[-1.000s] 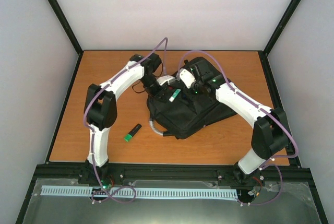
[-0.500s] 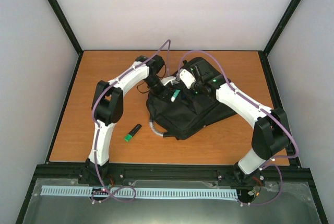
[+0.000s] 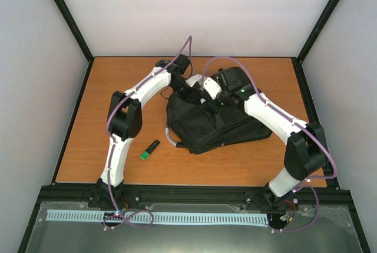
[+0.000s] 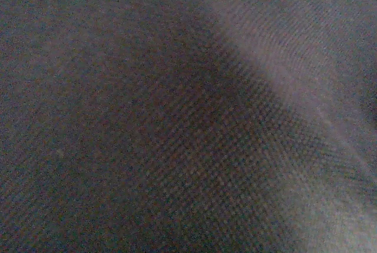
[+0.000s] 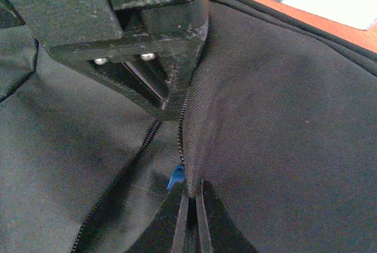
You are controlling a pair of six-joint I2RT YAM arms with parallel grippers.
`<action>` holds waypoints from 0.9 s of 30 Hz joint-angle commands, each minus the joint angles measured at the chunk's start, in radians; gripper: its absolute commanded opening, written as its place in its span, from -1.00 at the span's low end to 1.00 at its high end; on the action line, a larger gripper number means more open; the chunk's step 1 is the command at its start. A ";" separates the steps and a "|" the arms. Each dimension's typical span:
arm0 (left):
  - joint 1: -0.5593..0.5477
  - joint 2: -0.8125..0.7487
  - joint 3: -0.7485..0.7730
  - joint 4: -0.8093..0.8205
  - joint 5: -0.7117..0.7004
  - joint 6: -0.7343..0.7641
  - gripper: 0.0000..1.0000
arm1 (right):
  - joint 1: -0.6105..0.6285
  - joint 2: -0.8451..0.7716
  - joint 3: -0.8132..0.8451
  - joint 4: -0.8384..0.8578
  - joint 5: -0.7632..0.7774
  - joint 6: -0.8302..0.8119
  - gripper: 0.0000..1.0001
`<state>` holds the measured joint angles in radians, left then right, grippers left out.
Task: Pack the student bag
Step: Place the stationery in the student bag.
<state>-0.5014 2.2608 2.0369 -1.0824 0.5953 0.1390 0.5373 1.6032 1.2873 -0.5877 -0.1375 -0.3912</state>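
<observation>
Item: student bag (image 3: 227, 126), black fabric, laid flat at mid-table (image 3: 106, 88), grey loop handle (image 3: 169, 137) turned to the near left. Right gripper (image 5: 189, 209): jaws pinched tight on a raised fold of the bag beside its zip (image 5: 147, 141). Left gripper (image 3: 191, 92): set at the bag's far edge, right beside the right gripper; its wrist view is filled by dark cloth, so the jaw state cannot be told. Green-capped marker (image 3: 150, 150): laid on the table, apart from the bag

The student bag (image 3: 219, 128) fabric blocks all passage directly ahead of the left hand (image 3: 193, 95). The right hand (image 5: 189, 201), just beside it, crowds that side. Bare tabletop (image 3: 118, 88) lies outboard of both.
</observation>
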 commanded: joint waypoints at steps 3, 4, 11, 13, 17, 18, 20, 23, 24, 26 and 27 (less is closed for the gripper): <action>0.000 -0.047 -0.010 0.075 0.025 -0.036 -0.54 | 0.013 -0.063 -0.006 0.020 -0.061 -0.039 -0.42; 0.004 -0.079 -0.038 0.073 0.032 -0.033 -0.49 | 0.013 -0.060 -0.003 0.022 -0.056 -0.042 -0.24; 0.082 -0.291 -0.260 0.086 0.020 -0.073 -0.13 | 0.017 0.023 0.056 0.045 -0.030 -0.041 0.74; 0.107 -0.361 -0.340 0.116 -0.049 -0.105 0.03 | 0.027 0.053 0.070 0.055 0.005 -0.052 0.99; 0.157 -0.452 -0.476 0.142 -0.160 -0.165 0.44 | 0.053 0.111 0.088 0.093 0.103 -0.062 1.00; 0.169 -0.467 -0.508 0.153 -0.177 -0.188 0.53 | 0.055 0.125 0.095 0.098 0.110 -0.063 1.00; 0.198 -0.491 -0.571 0.185 -0.166 -0.229 0.60 | 0.062 0.151 0.110 0.108 0.129 -0.060 1.00; 0.216 -0.493 -0.619 0.224 -0.111 -0.271 0.69 | 0.074 0.188 0.127 0.135 0.187 -0.042 1.00; 0.217 -0.484 -0.621 0.229 -0.093 -0.278 0.74 | 0.076 0.199 0.131 0.145 0.208 -0.035 1.00; 0.218 -0.458 -0.617 0.234 -0.062 -0.290 0.77 | 0.077 0.218 0.139 0.158 0.237 -0.029 1.00; 0.218 -0.444 -0.618 0.241 -0.051 -0.292 0.77 | 0.077 0.228 0.142 0.162 0.246 -0.028 1.00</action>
<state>-0.2852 1.7889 1.4082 -0.9070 0.4828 -0.0933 0.6056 1.8034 1.3899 -0.4854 0.0200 -0.4400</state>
